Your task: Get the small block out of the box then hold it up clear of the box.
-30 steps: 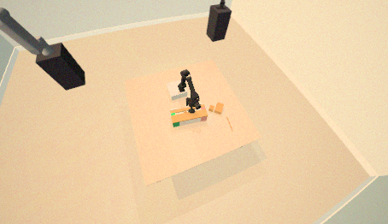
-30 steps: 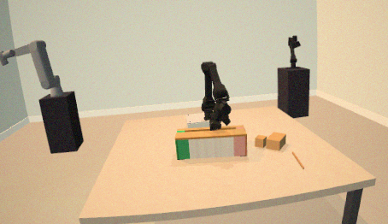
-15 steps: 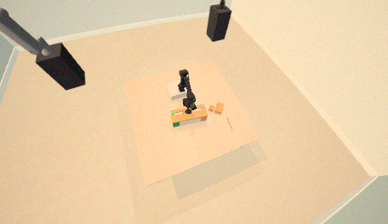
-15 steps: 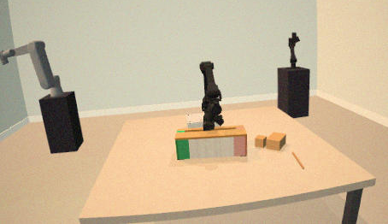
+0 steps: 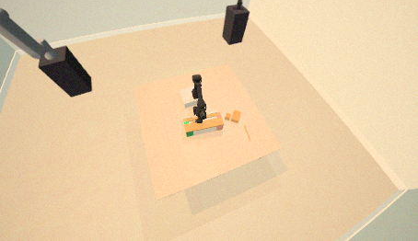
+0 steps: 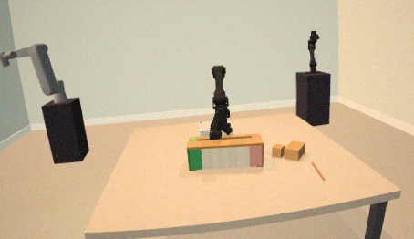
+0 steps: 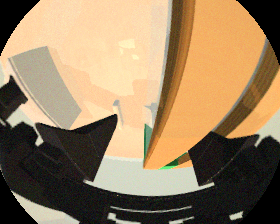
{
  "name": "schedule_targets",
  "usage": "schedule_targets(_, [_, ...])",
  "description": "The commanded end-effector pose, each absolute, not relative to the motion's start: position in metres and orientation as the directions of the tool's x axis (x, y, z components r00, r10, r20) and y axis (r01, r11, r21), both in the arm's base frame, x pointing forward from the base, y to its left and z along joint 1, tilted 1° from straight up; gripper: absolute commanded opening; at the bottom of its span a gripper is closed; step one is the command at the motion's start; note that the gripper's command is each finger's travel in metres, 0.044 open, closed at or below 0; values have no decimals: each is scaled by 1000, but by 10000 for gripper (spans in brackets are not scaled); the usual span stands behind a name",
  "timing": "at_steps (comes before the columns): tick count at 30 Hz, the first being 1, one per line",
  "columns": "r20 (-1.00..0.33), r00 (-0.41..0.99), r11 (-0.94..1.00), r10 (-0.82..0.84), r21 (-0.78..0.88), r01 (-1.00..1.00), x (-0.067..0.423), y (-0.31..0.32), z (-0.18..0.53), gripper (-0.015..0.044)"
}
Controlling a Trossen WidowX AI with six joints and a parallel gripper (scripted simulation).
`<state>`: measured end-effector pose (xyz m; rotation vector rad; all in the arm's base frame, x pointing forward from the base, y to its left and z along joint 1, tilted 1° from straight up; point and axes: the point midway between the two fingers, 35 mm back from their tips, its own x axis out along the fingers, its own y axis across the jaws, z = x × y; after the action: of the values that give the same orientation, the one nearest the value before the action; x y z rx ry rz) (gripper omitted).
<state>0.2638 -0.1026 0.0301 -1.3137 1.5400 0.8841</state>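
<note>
The box (image 5: 211, 125) (image 6: 237, 141) (image 7: 221, 55) stands upright on the table, with an orange top, a slot along it, a green left end and a pinkish right end. Its pale front panel shows in the exterior view. I cannot make out the small block inside. My gripper (image 5: 200, 120) (image 6: 216, 136) (image 7: 148, 119) is open and empty, at the box's top toward its back, left of centre. In the wrist view the box's long edge runs between the fingers, with one finger over the top and the other beside the box. Whether they touch it is unclear.
A small orange cube (image 5: 227, 116) (image 6: 277, 150) and a larger orange block (image 5: 236, 116) (image 6: 294, 150) lie right of the box. A thin orange stick (image 5: 247, 133) (image 6: 318, 171) lies farther right. A white base plate (image 5: 187, 97) is behind the box.
</note>
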Motion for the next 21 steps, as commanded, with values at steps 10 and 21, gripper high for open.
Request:
schedule_targets(10, [-937,-36,179,-347,-29,-983,256,-136,30,400])
schedule_targets(21, [-936,-37,180,-350,-29,-983,254,-155,38,400])
